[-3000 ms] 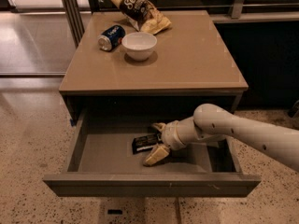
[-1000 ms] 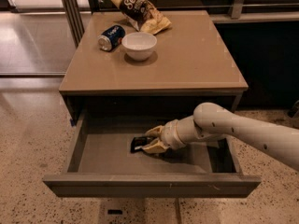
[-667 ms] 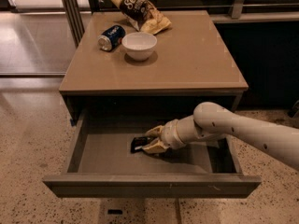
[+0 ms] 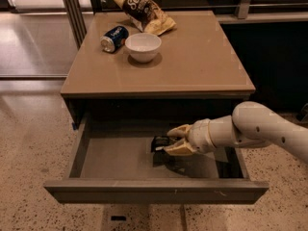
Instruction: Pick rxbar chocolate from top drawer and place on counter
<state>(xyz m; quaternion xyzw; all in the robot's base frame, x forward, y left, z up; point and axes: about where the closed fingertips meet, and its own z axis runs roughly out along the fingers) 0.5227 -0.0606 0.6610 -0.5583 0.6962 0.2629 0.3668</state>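
The top drawer (image 4: 86, 150) stands pulled open below the counter (image 4: 192, 61). My gripper (image 4: 174, 140) reaches in from the right, over the drawer's middle. Its tan fingers (image 4: 179, 150) are shut on the rxbar chocolate (image 4: 160, 142), a small black bar. The bar's left end sticks out of the jaws. It hangs a little above the drawer bottom, with its shadow underneath.
On the counter's back half, left of centre, stand a white bowl (image 4: 143, 46), a blue can (image 4: 114, 38) on its side and a dark-and-tan chip bag (image 4: 144, 11). A metal post (image 4: 72, 13) rises at the left. Speckled floor surrounds the table.
The gripper has closed on the bar. It has moved a little right and up with the bar, which is off the drawer bottom.
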